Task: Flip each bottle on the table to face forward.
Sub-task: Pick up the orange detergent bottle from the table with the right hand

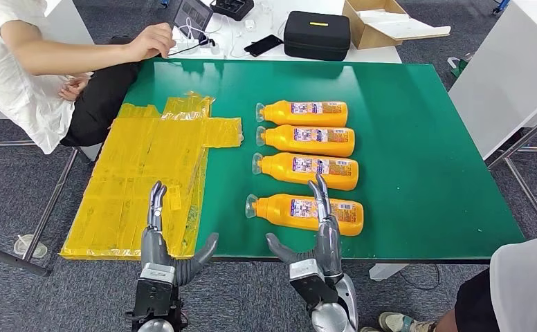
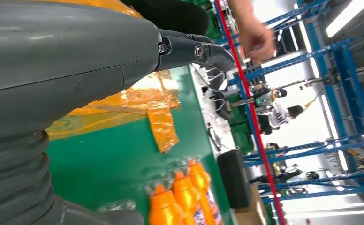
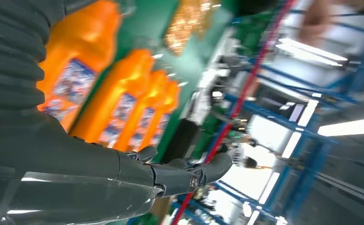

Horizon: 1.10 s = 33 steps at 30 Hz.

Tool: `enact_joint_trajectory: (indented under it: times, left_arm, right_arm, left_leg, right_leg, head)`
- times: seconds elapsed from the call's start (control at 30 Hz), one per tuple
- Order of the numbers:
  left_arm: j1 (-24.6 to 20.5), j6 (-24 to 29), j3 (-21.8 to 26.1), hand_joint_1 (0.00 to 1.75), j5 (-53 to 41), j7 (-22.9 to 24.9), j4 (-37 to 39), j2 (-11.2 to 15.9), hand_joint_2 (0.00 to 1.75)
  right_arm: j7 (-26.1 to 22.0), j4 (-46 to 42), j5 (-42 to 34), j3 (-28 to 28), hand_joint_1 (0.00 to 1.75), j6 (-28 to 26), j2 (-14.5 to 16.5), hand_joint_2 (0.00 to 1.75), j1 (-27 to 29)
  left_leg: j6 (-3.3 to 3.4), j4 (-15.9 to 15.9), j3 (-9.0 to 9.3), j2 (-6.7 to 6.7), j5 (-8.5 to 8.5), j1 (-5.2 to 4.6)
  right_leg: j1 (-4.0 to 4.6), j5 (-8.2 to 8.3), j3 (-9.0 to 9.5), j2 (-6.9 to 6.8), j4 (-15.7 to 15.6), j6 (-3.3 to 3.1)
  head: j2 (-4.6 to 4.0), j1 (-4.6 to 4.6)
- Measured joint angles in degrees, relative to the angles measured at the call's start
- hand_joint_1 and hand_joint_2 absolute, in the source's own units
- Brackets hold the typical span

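Right hand (image 1: 319, 235) is hovering empty, fingers spread, right at the nearest bottle (image 1: 306, 213) — it's lying crosswise, cap toward the left hand (image 1: 163, 238), which is hanging empty too, further off.

bottles (image 1: 306, 158): orange (blue-white labels) | table (image 1: 425, 152): green | tape sheet (image 1: 148, 176): yellow | case (image 1: 317, 33): black

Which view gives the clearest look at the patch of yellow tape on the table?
The head view: the yellow tape lies fully visible on the green table, left of the four bottles. The left wrist view catches crinkled strips of it past the left hand. The right wrist view has a blurred yellow patch, too unclear to tell.
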Motion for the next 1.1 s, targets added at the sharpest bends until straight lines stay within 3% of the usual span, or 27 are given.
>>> enact_joint_trajectory:
  times: [0.67,0.83,1.1]
  left_arm:
    - [0.79,0.07,0.10,0.00,-0.21,0.09,1.16,0.03,1.75]
    - [0.83,0.60,0.07,0.00,-1.00,0.80,1.13,0.03,1.75]
    - [0.72,0.74,-0.22,0.00,-1.34,1.22,1.09,0.03,1.75]
  right_arm:
    - [1.52,3.21,1.51,-0.33,0.00,-0.78,-1.22,1.75,0.07]
    - [2.08,3.31,11.63,-1.61,0.00,-6.14,-1.24,1.75,-0.01]
    - [5.44,3.63,24.15,-6.23,0.00,-6.78,-1.71,1.75,-0.92]
  left_leg:
    - [0.00,0.00,-0.01,-0.01,0.00,0.00]
    - [0.00,0.00,-0.01,-0.01,0.00,0.00]
    - [0.01,0.00,-0.01,-0.01,0.01,0.00]
  right_leg:
    - [0.00,0.00,0.00,0.00,0.00,0.00]
    - [0.00,0.01,0.01,0.00,0.00,0.00]
    - [0.00,0.02,0.02,0.00,0.00,0.01]
  head:
    - [0.00,0.01]
    - [0.00,0.00]
    - [0.01,0.01]
